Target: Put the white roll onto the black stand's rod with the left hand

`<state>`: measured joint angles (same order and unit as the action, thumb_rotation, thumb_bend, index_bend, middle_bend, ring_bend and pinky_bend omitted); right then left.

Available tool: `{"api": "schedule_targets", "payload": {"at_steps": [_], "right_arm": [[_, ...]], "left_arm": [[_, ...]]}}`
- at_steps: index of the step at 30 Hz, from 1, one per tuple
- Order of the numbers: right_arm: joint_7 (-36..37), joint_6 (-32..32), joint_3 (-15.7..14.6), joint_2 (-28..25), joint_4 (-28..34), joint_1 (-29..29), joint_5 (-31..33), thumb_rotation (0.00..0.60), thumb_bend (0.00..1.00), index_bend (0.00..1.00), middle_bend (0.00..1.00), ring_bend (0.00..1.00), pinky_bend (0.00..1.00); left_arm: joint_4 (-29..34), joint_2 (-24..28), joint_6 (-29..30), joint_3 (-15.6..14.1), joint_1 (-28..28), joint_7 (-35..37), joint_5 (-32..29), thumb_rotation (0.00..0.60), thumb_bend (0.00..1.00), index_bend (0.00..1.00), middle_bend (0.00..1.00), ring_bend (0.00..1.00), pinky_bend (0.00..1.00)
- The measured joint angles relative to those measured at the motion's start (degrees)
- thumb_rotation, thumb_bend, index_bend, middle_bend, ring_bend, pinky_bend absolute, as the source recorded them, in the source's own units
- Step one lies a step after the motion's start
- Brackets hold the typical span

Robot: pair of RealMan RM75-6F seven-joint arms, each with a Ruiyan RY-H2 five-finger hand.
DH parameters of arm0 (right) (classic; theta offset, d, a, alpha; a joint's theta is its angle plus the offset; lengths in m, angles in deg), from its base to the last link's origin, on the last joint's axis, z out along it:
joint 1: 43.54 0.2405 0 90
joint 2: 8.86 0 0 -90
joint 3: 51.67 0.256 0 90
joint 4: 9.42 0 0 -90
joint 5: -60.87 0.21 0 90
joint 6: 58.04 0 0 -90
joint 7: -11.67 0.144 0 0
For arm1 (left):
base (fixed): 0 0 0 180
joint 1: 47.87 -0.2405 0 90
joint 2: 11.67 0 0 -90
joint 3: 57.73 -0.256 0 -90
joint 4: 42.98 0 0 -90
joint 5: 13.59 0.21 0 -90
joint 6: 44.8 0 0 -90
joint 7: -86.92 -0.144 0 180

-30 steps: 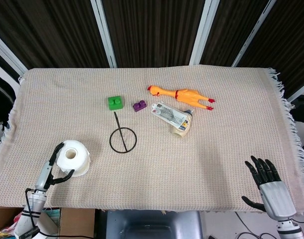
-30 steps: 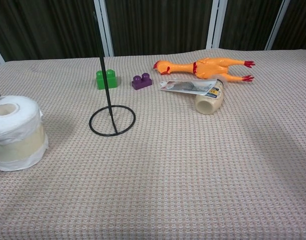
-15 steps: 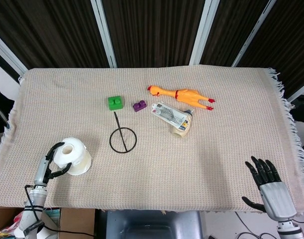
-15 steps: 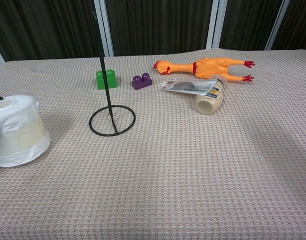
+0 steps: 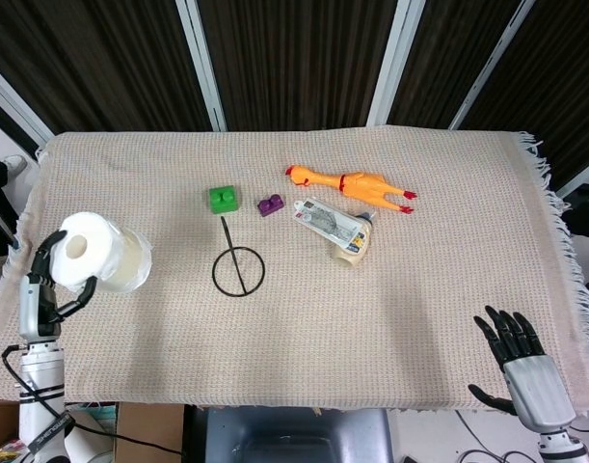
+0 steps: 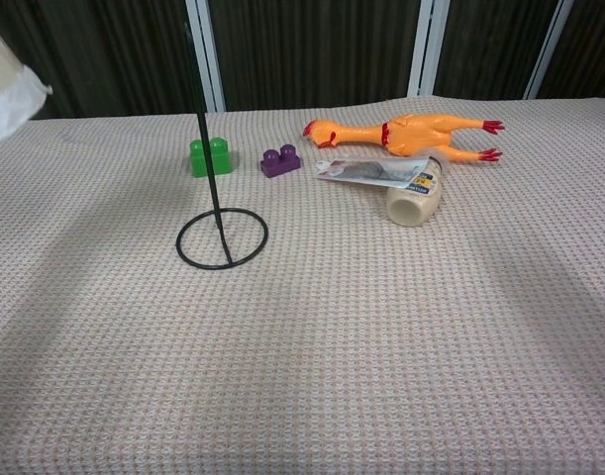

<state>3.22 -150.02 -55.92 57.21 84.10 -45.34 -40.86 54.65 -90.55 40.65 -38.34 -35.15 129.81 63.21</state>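
White roll (image 5: 103, 256) now lifted off the cloth — left hand (image 5: 45, 285) fingers apparently curled round it.

Left hand (image 5: 45, 282) grips (apparently raised); right hand (image 5: 519, 362) spread, idle.

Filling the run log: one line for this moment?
left robot hand: holds white roll, lifted | black stand: rod bare | right robot hand: open, idle

We see a black stand (image 6: 221, 237) with its rod upright. Behind it sit a green block (image 6: 210, 156) and purple block (image 6: 280, 161); a white roll's edge (image 6: 7, 94) shows far left.
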Motion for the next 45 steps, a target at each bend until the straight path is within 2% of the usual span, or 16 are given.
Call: {"api": "schedule_targets", "payload": {"at_steps": [6, 10, 13, 19, 22, 26, 32, 45], "right_arm": [[0.76, -0.13, -0.14, -0.56, 0.05, 0.0, -0.26, 0.6, 0.06, 0.0, 0.0, 0.0, 0.0], [1.18, 0.35, -0.28, -0.97, 0.23, 0.23, -0.34, 0.6, 0.05, 0.0, 0.0, 0.0, 0.0], [1.5, 0.29, -0.21, -1.13, 0.25, 0.26, -0.26, 0.6, 0.05, 0.0, 0.0, 0.0, 0.0], [1.58, 1.08, -0.46, -1.32, 0.33, 0.49, -0.29, 0.6, 0.05, 0.0, 0.0, 0.0, 0.0], [1.89, 1.22, -0.62, -1.53, 0.35, 0.57, -0.46, 0.6, 0.05, 0.0, 0.0, 0.0, 0.0], [3.28, 1.55, -0.81, -2.25, 0.28, 0.86, -0.57, 0.6, 0.05, 0.0, 0.0, 0.0, 0.0], [4.31, 0.8, -0.99, -2.81, 0.23, 0.74, -1.01, 0.6, 0.05, 0.0, 0.0, 0.0, 0.0], [4.43, 1.14, -1.37, -2.8, 0.1, 0.85, -1.66, 0.6, 0.05, 0.0, 0.0, 0.0, 0.0]], "left_arm": [[14.4, 5.52, -0.18, 5.36, 1.39, -2.95, -0.87, 0.6, 0.86, 0.68, 0.88, 0.93, 1.0], [25.27, 7.36, -1.79, 9.58, 5.27, -10.83, -6.59, 0.6, 0.85, 0.68, 0.88, 0.93, 1.0], [27.83, 6.42, -2.59, 11.46, 9.17, -17.33, -11.82, 0.6, 0.84, 0.68, 0.88, 0.93, 1.0], [26.05, -0.54, -2.28, 12.45, 16.13, -27.75, -16.1, 0.6, 0.83, 0.68, 0.87, 0.93, 1.0], [23.27, -4.52, -1.82, 12.96, 19.19, -31.09, -18.95, 0.6, 0.83, 0.68, 0.87, 0.93, 1.0], [20.04, -7.84, -0.8, 13.24, 21.64, -34.06, -19.64, 0.6, 0.82, 0.68, 0.87, 0.93, 1.0], [16.98, -9.9, 0.02, 13.82, 22.97, -36.13, -20.37, 0.6, 0.82, 0.68, 0.87, 0.93, 1.0], [16.81, -11.78, -0.47, 13.2, 23.75, -38.1, -20.25, 0.6, 0.82, 0.68, 0.87, 0.93, 1.0]]}}
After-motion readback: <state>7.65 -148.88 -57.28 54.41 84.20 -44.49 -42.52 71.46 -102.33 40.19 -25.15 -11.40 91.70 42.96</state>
